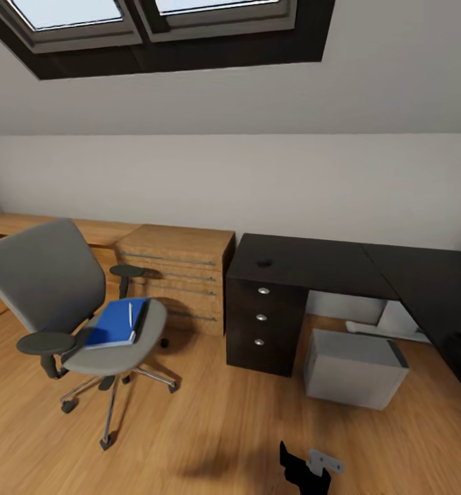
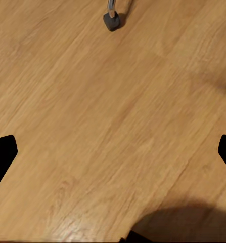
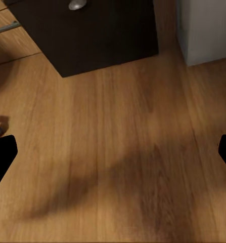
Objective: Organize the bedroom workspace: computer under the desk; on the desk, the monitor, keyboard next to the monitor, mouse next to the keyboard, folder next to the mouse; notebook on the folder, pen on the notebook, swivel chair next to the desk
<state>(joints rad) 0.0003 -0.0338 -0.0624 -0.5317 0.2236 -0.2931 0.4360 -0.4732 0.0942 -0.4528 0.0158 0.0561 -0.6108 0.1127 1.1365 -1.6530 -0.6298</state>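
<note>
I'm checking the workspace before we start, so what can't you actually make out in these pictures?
- Small dark object on the desk, head view: too small to identify.
- Desk's right end, head view: cut off by the picture edge.
- Folder under the notebook on the swivel chair: hidden, if there.
- Pale items under the desk: half hidden by the desktop.

1 swivel chair point(image 1: 65, 295), 1 folder point(image 1: 113, 323), 1 pen point(image 1: 130, 313), 1 computer point(image 1: 354, 368), 1 desk point(image 1: 340, 265), 1 mouse point(image 1: 263, 262), 3 desk drawer knobs point(image 1: 261, 317)

swivel chair point(image 1: 65, 302) – grey, left of desk point(image 1: 306, 265) | blue folder point(image 1: 115, 323), pen point(image 1: 130, 313) on seat | computer point(image 1: 354, 368) – under desk
</note>
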